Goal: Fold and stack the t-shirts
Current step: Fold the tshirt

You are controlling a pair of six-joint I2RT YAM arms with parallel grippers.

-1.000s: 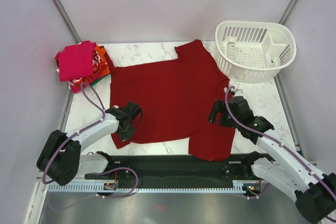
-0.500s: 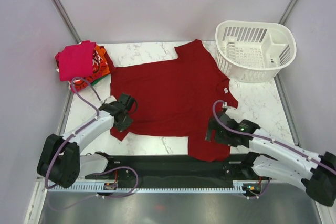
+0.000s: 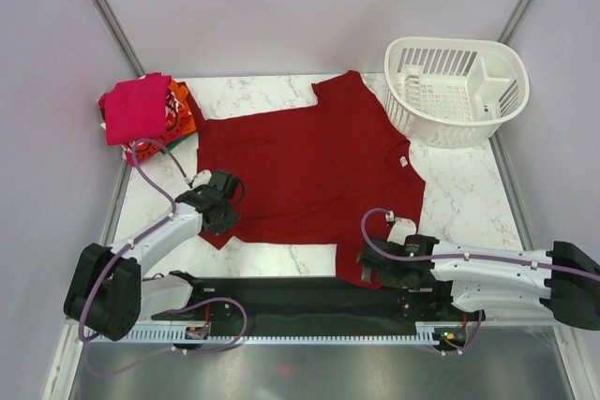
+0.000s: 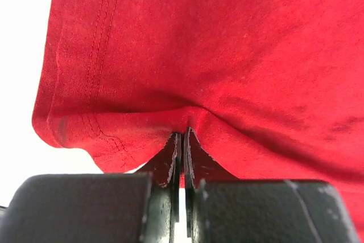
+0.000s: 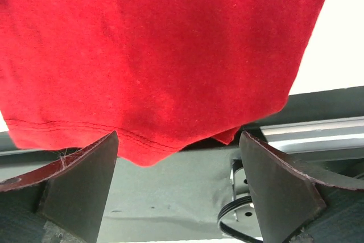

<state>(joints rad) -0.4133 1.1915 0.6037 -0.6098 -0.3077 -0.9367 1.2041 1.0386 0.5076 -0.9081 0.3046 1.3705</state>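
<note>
White marble table (image 3: 459, 194) under everything, with a black rail (image 3: 300, 292) along its near edge

Across the middle of the table, spread mostly flat: dark red t-shirt (image 3: 300, 175), one sleeve pointing to the far side, near right corner drooping past the table edge onto the rail

At the far right corner, just beside the shirt's far sleeve: white slotted basket (image 3: 441, 128), upright

At the far left corner: small stack of folded t-shirts, magenta-pink shirt (image 3: 136, 108) on top, orange shirt (image 3: 178, 98) and a red one with white print peeking out below on the right side

At the near left corner of the dark red t-shirt: left gripper (image 3: 219, 213), fingers pressed together on a bunched pinch of the hem, seen close up in the left wrist view (image 4: 182, 138), cloth puckered up into the tips

At the drooping near right corner: right gripper (image 3: 377, 267), fingers (image 5: 85, 169) spread wide on either side of the hem in the right wrist view, nothing clamped; touching the cloth or not, cannot tell

On the right edge of the dark red t-shirt: small white label (image 3: 403, 162)
</note>
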